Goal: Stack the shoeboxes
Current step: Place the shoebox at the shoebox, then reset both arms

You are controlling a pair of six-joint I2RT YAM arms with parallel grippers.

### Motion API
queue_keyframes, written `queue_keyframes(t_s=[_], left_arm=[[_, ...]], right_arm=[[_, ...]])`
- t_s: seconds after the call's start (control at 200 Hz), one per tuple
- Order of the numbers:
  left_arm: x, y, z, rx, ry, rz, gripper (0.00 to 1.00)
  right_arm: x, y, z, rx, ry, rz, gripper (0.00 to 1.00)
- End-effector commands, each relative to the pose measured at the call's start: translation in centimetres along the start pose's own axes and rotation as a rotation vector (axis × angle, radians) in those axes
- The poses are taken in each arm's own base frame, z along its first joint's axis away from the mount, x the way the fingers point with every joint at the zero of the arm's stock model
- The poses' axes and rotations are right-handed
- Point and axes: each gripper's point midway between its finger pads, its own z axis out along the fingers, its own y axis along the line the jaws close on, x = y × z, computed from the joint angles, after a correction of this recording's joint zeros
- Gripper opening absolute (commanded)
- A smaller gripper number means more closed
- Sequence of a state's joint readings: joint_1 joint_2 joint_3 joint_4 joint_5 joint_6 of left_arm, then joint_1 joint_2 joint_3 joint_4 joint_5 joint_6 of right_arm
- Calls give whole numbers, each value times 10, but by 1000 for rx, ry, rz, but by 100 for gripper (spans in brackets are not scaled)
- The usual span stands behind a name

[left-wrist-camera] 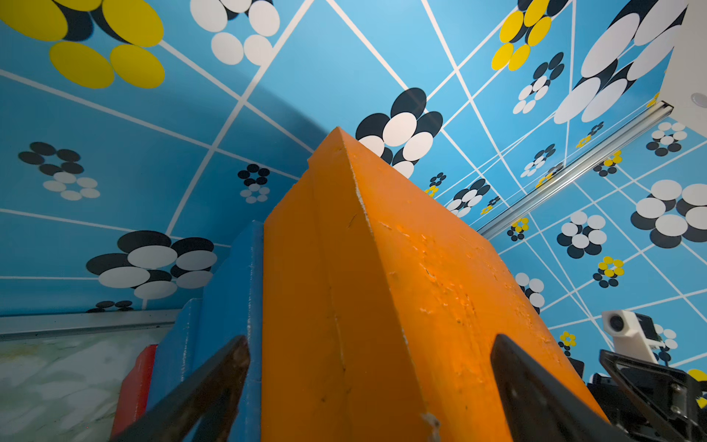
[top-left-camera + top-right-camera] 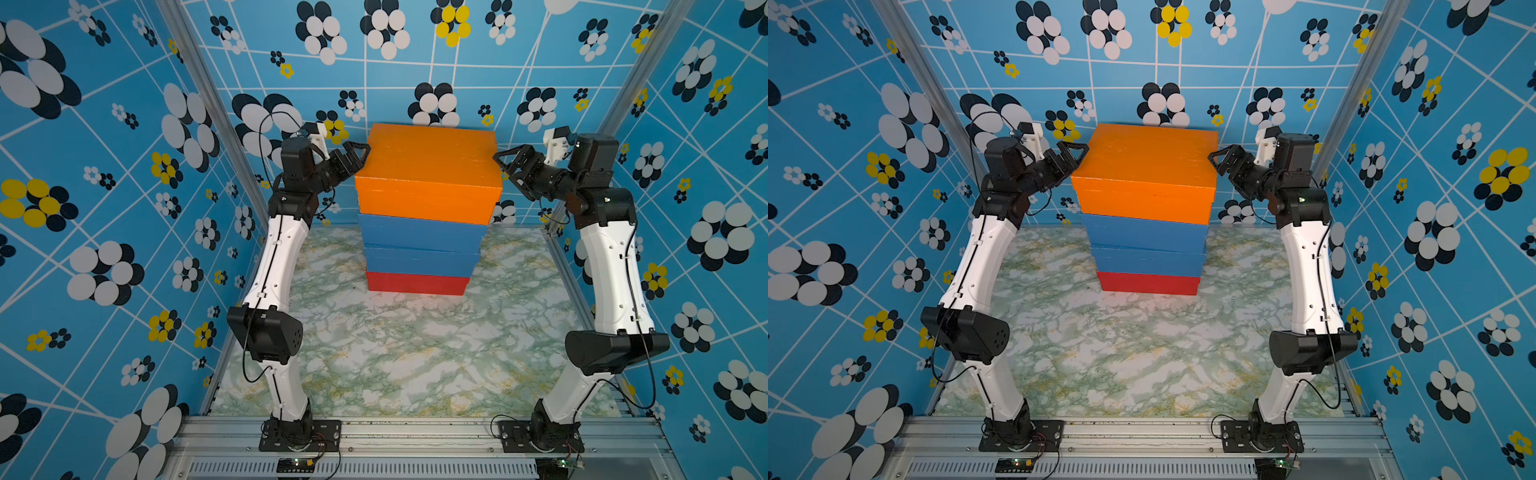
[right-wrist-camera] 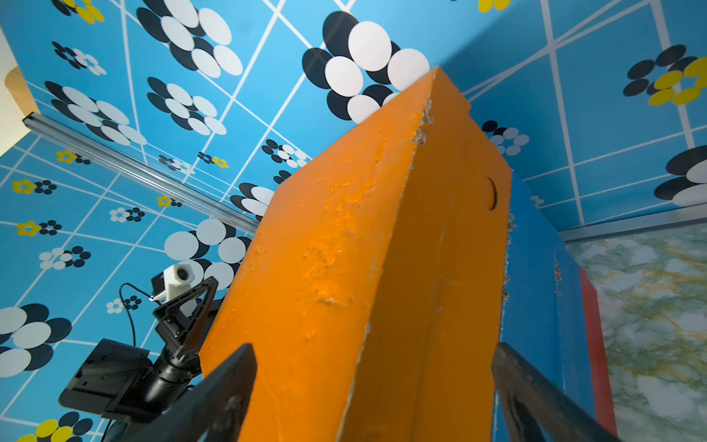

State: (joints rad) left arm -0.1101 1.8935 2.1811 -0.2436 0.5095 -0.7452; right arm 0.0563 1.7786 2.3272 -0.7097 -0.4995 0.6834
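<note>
Orange paint, scuffed and chipped at the edges, covers the orange shoebox (image 2: 428, 166) at the top of a four-high stack. Under it sit the upper blue shoebox (image 2: 419, 232), the lower blue shoebox (image 2: 419, 264) and, at the bottom, the red shoebox (image 2: 417, 284). The stack stands on the green-veined marble tabletop (image 2: 374, 353), toward its back middle and near the rear wall. Every painted face in view is plain colour. The only mark is a small round cut-out (image 3: 491, 193) on one narrow side of the orange shoebox.

The left gripper (image 2: 360, 160) is at the left end of the orange shoebox, and its wrist view shows the jaws spread wide, one above the lid and one below the box's lower edge. The right gripper (image 2: 503, 164) is at the opposite end with its jaws also spread wide around that end. Whether any jaw touches the cardboard, I cannot tell. Blue walls (image 2: 104, 166) with white lines and black, white and yellow flower shapes enclose the cell.
</note>
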Motion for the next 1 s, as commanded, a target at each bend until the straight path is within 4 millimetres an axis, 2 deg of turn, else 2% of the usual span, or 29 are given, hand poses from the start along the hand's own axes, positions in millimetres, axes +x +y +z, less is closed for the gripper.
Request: queue_keyframes(t_s=[0.0, 0.185, 0.305, 0.695, 0.89, 0.995], left_arm=[[-9, -27, -18, 63, -36, 31, 100], [-11, -18, -28, 33, -44, 42, 99], [-7, -9, -42, -14, -62, 71, 100], [14, 45, -92, -231, -103, 142, 100], [36, 72, -117, -338, -101, 174, 100], [53, 87, -132, -394, -101, 206, 100]], right_arm=[[0, 7, -20, 9, -17, -47, 98], [9, 4, -34, 52, -9, -98, 99], [15, -4, -43, 83, -28, -129, 99], [44, -46, -63, 258, -7, -196, 99], [62, -67, -76, 342, 10, -227, 99], [78, -87, -80, 402, 48, -234, 99]])
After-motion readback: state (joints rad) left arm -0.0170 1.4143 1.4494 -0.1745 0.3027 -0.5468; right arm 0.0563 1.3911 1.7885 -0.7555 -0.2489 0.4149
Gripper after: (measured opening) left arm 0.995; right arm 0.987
